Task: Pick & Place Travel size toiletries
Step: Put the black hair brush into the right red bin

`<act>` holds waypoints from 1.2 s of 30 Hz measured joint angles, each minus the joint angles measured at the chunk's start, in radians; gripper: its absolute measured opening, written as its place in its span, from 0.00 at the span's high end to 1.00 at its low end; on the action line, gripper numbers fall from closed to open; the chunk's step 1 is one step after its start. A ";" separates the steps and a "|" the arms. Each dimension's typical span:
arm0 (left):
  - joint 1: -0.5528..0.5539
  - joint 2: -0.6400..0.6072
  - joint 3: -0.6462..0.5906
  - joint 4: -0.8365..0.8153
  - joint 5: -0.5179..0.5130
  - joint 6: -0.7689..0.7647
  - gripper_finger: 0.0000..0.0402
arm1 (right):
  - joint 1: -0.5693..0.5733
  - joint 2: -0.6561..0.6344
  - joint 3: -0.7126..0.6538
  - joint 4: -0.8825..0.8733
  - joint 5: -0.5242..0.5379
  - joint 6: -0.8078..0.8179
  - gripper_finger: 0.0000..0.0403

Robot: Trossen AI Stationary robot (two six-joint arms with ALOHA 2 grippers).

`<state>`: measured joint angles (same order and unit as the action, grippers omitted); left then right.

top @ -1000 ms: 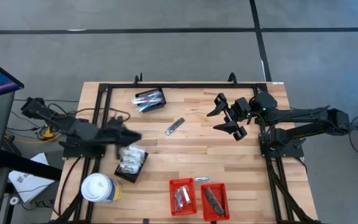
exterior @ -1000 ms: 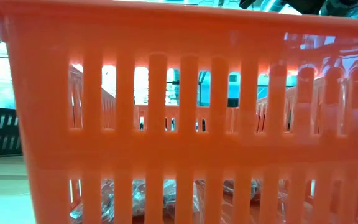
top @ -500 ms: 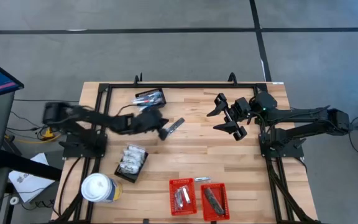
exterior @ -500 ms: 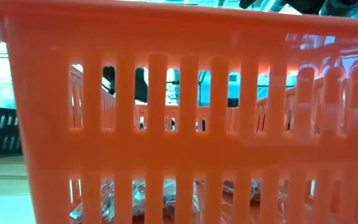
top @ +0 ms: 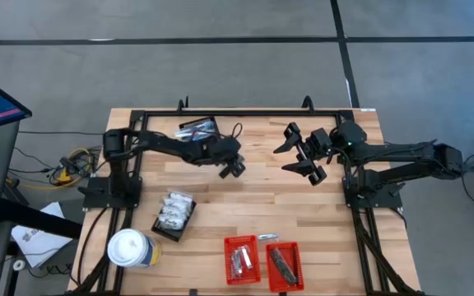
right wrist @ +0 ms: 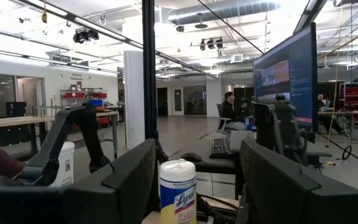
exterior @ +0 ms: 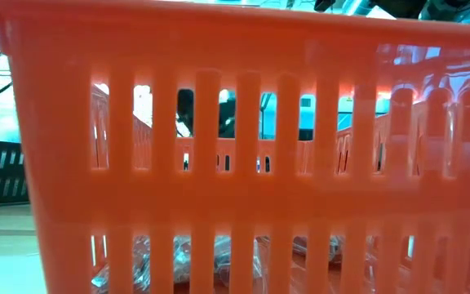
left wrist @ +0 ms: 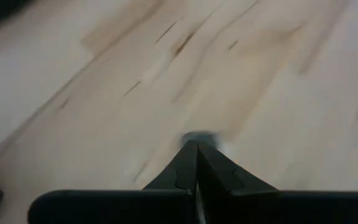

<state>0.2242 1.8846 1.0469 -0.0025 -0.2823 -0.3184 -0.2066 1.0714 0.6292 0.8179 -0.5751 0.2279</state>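
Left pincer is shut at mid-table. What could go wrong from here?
1. Weak grip: the left pincer is shut tip to tip, with only a blurred silvery sachet edge showing past the tips. It may slip on lifting, or not be caught at all.
2. Scrape: the tips look close to the table wood.
3. No side check: a slotted basket wall fills the low view.
The right pincer waits open at the right.

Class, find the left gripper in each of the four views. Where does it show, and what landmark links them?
High view: left gripper, shut, over the middle of the wooden table.
Low view: cannot be made out; a red basket fills the picture.
Left wrist view: bottom centre, fingers together.
Right wrist view: not in it.
Shared landmark: the wooden table, also under the fingers in the left wrist view.
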 joint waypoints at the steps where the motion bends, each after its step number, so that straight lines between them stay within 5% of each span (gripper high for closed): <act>1: 0.011 0.015 0.008 -0.019 0.008 -0.005 1.00 | 0.000 0.000 0.000 -0.003 0.000 0.000 0.43; 10: 0.034 0.079 0.013 -0.021 0.117 0.020 1.00 | -0.003 0.000 0.000 -0.003 0.000 0.000 0.43; 21: -0.080 0.055 0.012 -0.029 0.133 0.093 1.00 | -0.012 0.000 0.000 -0.014 0.000 0.001 0.43; 28: -0.150 -0.075 0.012 -0.121 0.007 0.111 1.00 | -0.012 0.000 0.000 -0.022 0.000 0.001 0.43; 36: -0.163 -0.140 -0.139 -0.131 0.001 0.053 1.00 | -0.012 0.000 0.000 -0.025 0.000 0.001 0.43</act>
<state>0.0617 1.7443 0.9076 -0.1339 -0.2817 -0.2659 -0.2184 1.0714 0.6292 0.7925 -0.5755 0.2287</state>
